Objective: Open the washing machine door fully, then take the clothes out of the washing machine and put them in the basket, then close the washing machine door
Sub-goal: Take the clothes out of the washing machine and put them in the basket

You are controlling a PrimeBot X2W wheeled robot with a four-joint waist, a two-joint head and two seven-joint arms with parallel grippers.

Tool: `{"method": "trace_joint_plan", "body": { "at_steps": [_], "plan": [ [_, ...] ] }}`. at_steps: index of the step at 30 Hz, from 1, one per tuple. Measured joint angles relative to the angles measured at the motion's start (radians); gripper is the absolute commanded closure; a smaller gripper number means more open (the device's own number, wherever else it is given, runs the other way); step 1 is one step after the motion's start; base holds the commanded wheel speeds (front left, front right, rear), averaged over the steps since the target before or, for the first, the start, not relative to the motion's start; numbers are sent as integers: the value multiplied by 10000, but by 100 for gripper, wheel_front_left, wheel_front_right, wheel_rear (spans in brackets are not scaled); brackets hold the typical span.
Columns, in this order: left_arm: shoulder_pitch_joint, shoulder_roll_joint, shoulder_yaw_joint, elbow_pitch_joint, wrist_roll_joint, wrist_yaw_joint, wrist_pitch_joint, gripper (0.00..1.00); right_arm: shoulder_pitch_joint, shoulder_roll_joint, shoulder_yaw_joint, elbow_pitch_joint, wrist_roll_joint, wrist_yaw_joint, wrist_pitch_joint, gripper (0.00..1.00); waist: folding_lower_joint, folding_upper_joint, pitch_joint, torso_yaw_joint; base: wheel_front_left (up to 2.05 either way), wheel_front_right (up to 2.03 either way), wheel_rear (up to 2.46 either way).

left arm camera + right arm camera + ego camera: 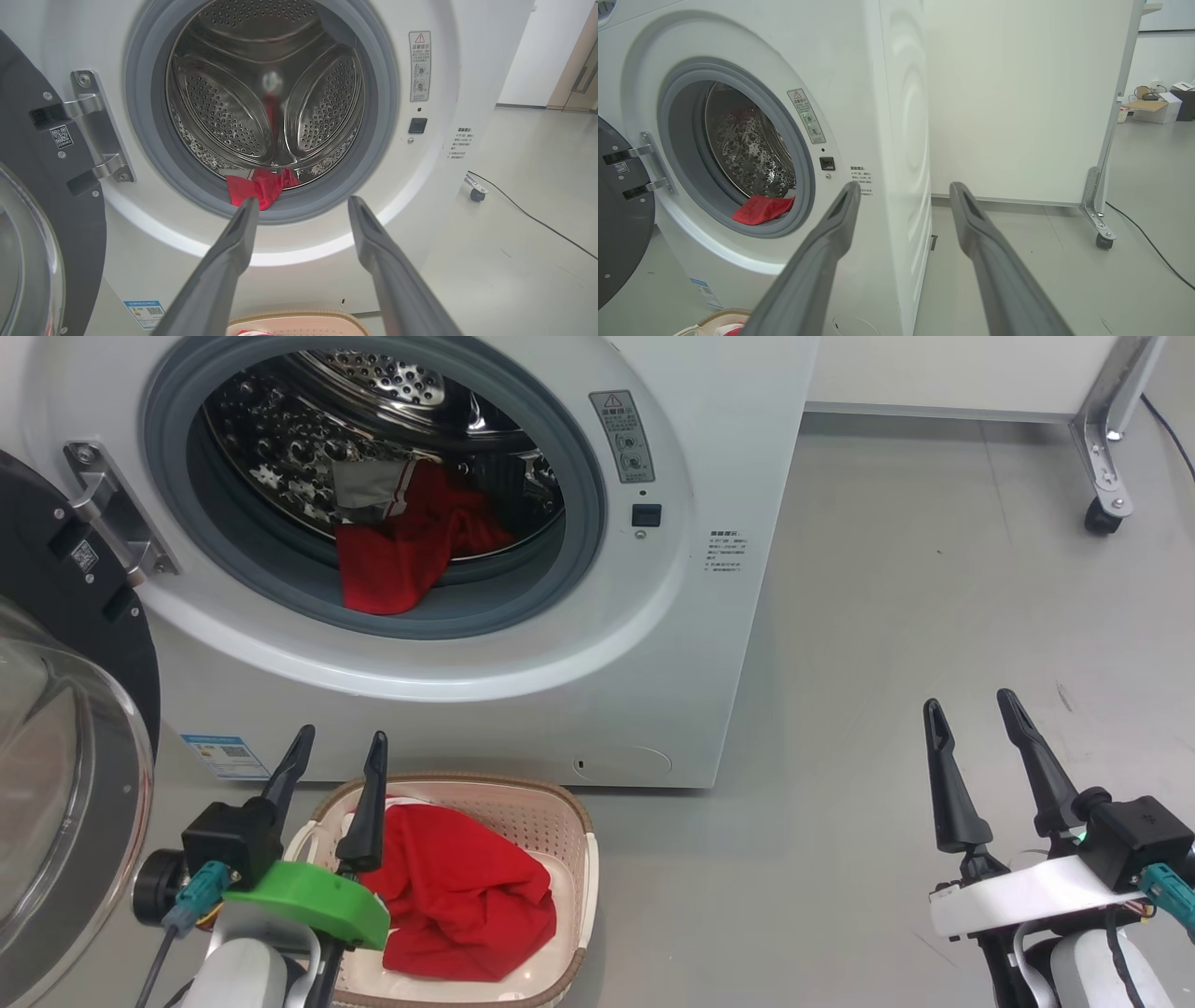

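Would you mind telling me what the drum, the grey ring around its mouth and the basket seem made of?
Drum: polished steel, judging by its mirror shine and punched holes. Ring: matte grey, probably rubber. Basket: cream moulded plastic, perforated walls; the brown rim looks woven, perhaps imitation.

The washing machine door point(70, 709) runs off the head view's left edge, losing much of its glass bowl. The left gripper point(341, 735) hides the left rim of the basket point(546, 821) and part of the red clothes point(467, 896) in it, and the bottom edge clips the near rim. Print on the warning label point(621, 436) is too small to read.
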Motion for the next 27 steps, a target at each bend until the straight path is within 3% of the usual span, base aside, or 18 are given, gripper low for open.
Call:
{"method": "trace_joint_plan", "body": {
  "at_steps": [27],
  "plan": [
    [625, -19, 50, -677, 157, 0, 0, 0, 39, 4, 58, -134, 0, 0, 0, 0, 0, 0, 115, -107, 0, 0, 0]
  ]
}}
